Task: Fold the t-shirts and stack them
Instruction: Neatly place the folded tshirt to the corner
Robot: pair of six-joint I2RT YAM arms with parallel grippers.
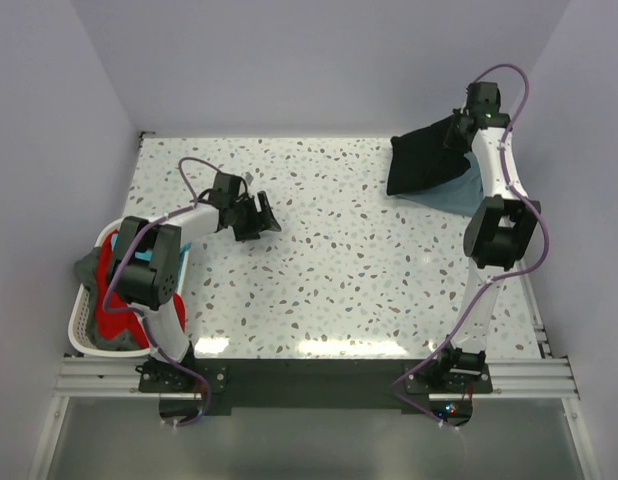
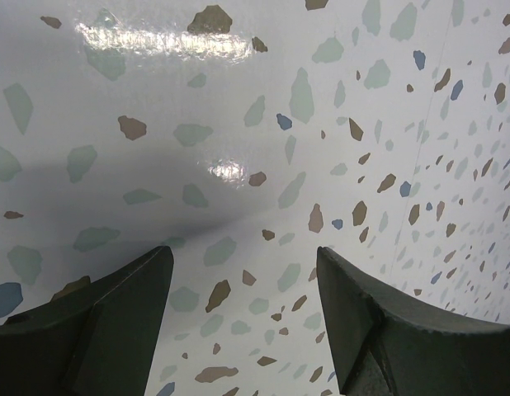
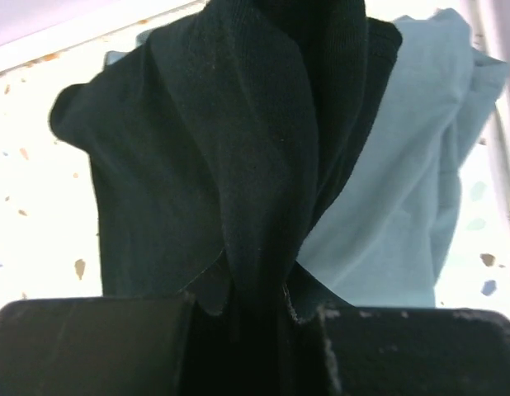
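Grip: right hand (image 1: 467,125) clamps black tee (image 1: 419,160) at 2 o'clock; left hand (image 1: 257,215) released, empty. Lower it squarely over the blue tee (image 1: 467,192); keep your edges aligned.

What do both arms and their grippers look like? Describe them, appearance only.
The left arm and right arm match: white tubular links between boxy black joint housings, each trailed by a looping purple cable. The left gripper and right gripper are black, with two broad, matte, wedge-shaped fingers. No markings are legible.
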